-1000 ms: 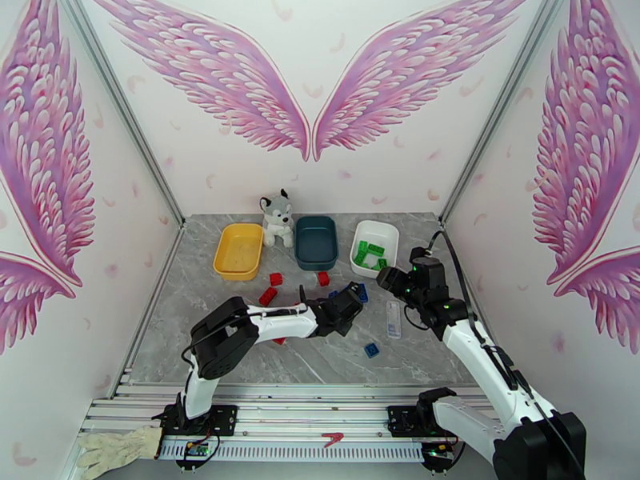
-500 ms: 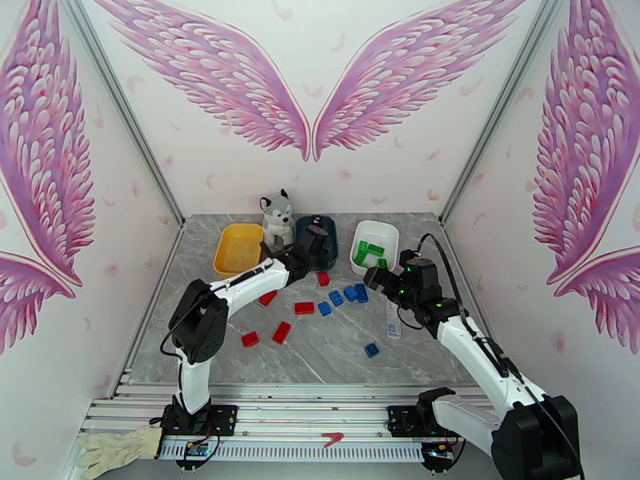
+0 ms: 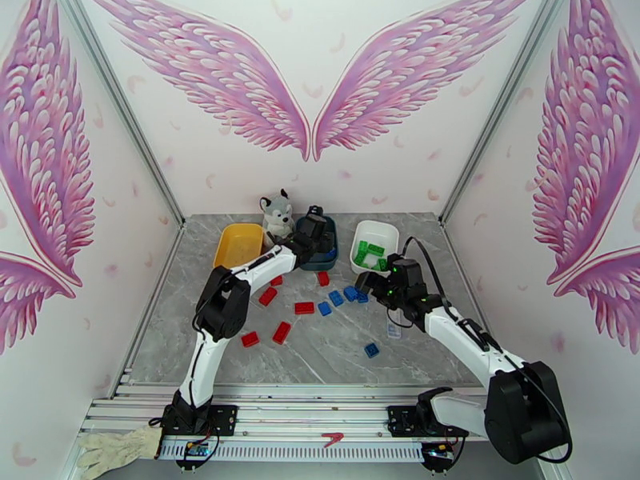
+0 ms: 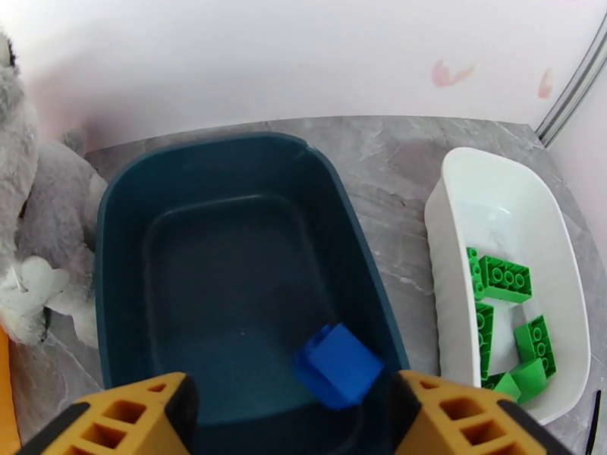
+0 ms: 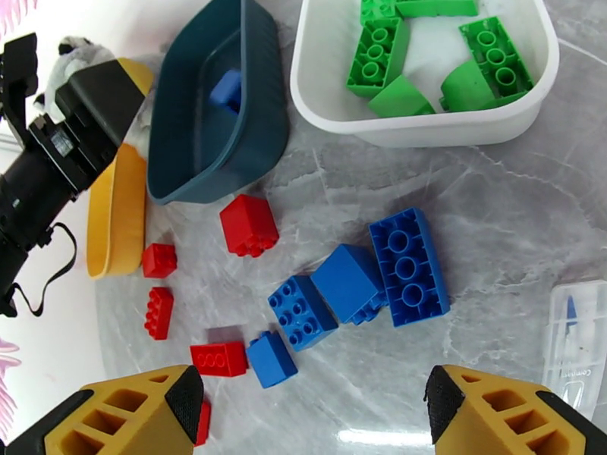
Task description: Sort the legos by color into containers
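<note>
My left gripper (image 3: 317, 226) hangs open over the dark teal tray (image 4: 121, 221), and one blue brick (image 4: 339, 365) lies tilted on the tray floor below its fingers. My right gripper (image 5: 319, 418) stands open with nothing in it, just above a cluster of blue bricks (image 5: 408, 265) on the table. The white tray (image 5: 425, 127) holds several green bricks (image 5: 379, 62). The yellow tray (image 3: 238, 243) stands to the left. Red bricks (image 3: 281, 332) are scattered over the table's middle, and a lone blue brick (image 3: 371, 350) lies nearer the front.
A grey-white husky plush (image 3: 277, 214) sits between the yellow and teal trays, close to my left wrist. A clear plastic case (image 3: 392, 330) lies right of the blue cluster, under my right arm. A white glove (image 3: 112, 447) rests on the front rail at the left.
My left arm has swung from the table's middle back to the teal tray, opened, and let a blue brick go into it. My right gripper has moved from the white tray down toward the blue bricks.
</note>
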`<state>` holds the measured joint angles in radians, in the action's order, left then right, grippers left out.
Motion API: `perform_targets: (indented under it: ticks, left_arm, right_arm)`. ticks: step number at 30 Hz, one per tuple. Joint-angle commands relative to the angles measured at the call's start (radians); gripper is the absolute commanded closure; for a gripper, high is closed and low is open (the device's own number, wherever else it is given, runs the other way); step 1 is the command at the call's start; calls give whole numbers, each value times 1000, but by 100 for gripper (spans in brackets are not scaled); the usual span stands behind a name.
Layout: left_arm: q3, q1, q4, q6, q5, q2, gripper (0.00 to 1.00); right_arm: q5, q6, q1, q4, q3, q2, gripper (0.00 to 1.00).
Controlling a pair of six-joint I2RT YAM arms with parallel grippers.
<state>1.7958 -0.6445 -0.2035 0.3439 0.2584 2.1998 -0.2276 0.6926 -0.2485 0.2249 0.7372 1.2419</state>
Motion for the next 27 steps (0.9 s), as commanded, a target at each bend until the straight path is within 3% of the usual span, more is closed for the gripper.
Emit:
perform_targets:
  ticks: [1,7,14,20,27]
  left_arm:
    - [-106,-49,44,-9,27,-156,30]
    - [-426,-131,174,28,50,-346,28]
    - [-666,-195,186,39,-53,-449,26]
    - [-757,-207,211,-20,-131,-435,22]
    - [-719,-202,220,-75,-173,-320,22]
  right_arm:
    - [69,-34,-9,40,25,-43,16]
    - [97,-54,-9,50,20,-75,12]
    - [26,-48,-9,4,3,-63,4]
    - [5,-41,-9,-10,-8,-90,3]
    - [-17,-35,-9,-18,-8,-86,3]
